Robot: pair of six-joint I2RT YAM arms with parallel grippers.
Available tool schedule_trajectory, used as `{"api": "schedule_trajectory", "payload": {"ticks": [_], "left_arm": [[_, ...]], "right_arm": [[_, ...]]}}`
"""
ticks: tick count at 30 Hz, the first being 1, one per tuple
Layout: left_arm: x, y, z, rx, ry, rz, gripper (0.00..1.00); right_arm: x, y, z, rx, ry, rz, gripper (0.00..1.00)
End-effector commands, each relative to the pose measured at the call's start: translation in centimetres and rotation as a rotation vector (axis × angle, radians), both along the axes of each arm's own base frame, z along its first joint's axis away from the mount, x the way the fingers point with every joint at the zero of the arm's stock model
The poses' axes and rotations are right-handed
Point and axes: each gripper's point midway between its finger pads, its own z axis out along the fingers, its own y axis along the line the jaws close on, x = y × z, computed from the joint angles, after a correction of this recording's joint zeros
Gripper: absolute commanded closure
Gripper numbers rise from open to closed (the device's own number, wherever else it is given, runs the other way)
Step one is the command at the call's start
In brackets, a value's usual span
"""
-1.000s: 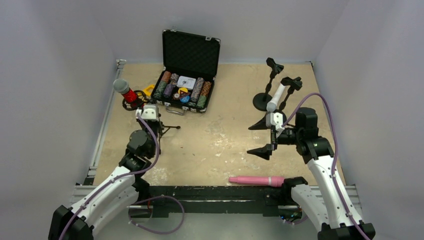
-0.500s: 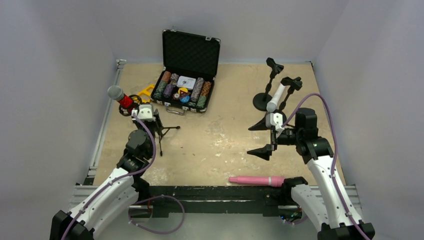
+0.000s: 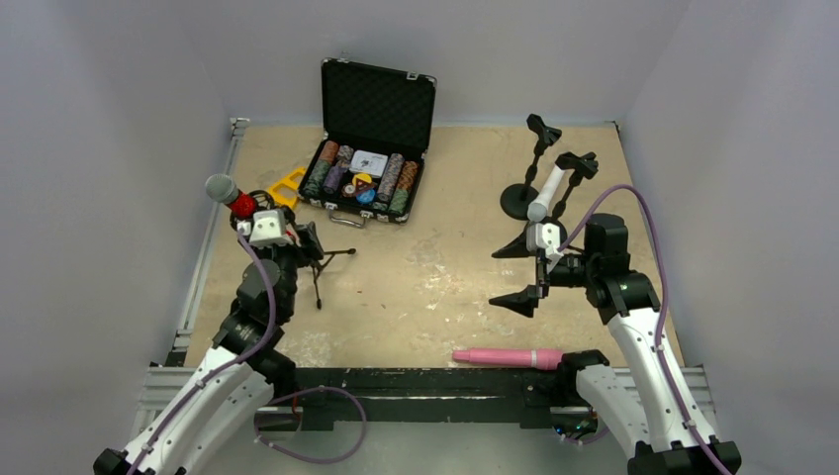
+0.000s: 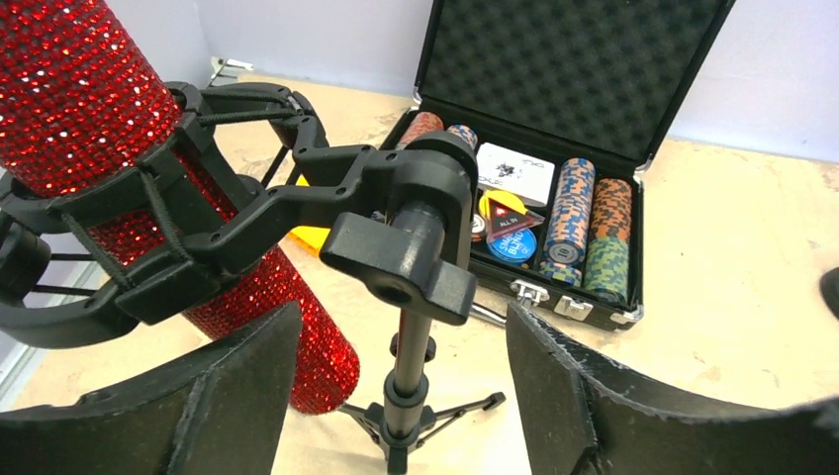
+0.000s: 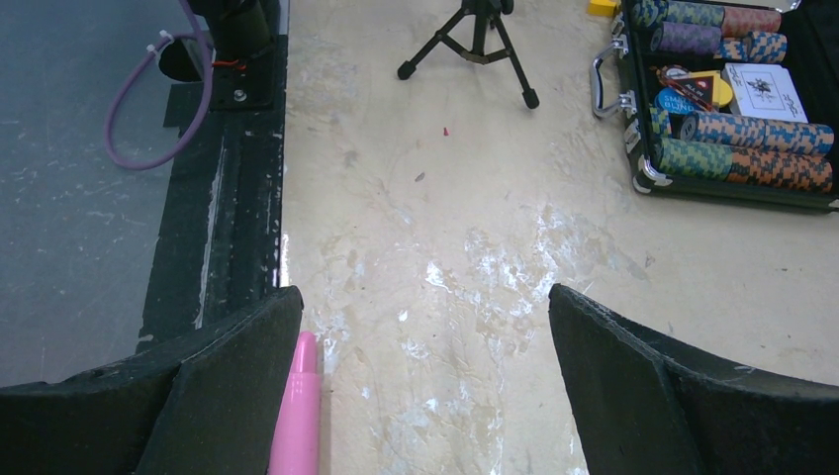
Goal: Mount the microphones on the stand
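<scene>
The glittery red microphone (image 4: 89, 129) sits in the black shock mount (image 4: 198, 228) of a small tripod stand (image 4: 411, 366), leaning left (image 3: 230, 195). My left gripper (image 4: 406, 396) is open just before the stand's pole, touching nothing, at the table's left (image 3: 302, 242). The white microphone (image 3: 547, 193) hangs in the clip of a stand (image 3: 574, 163) at the back right. The pink microphone (image 3: 507, 356) lies flat near the front edge. My right gripper (image 3: 516, 274) hovers open above the table; in its own view the pink microphone's tip (image 5: 297, 416) shows beside the left finger (image 5: 228, 396).
An open black case of poker chips (image 3: 366, 178) stands at the back centre. A yellow object (image 3: 287, 183) lies behind the tripod. A second black stand with a round base (image 3: 519, 201) and a bare clip (image 3: 542, 127) stands at the back right. A black rail (image 3: 416, 381) runs along the front.
My left gripper has opened, let go of the red microphone's stand and drawn back to the left. The microphone's head has swung left and lower. The right arm has not moved.
</scene>
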Motion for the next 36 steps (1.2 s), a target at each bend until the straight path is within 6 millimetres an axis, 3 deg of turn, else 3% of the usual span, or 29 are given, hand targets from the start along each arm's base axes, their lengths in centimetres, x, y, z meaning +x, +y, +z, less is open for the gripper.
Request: {"api": "schedule_trajectory", "payload": {"ticks": [1,15,30,36], "left_arm": [[-1.5,0.4,0.7,-0.095,0.038,0.006,0.19],[-6.2,-1.4,2.5,-0.198,0.118,-0.183,0.09],[-6.9,-1.1,2.2,-0.159,0.162,-0.188,0.09],[-8.3,-2.1,2.0,-0.157,0.219,-0.271,0.07]], "right_arm": [[-0.4,0.1,0.6,0.021,-0.03,0.025,0.02],[-0.3,-0.1,0.5,0.018,-0.033,0.015,0.02],[-0.3,-0.2,0.5,0.022,-0.033,0.016,0.02],[-0.2,-0.3,0.3,0.014,-0.033,0.006,0.02]]}}
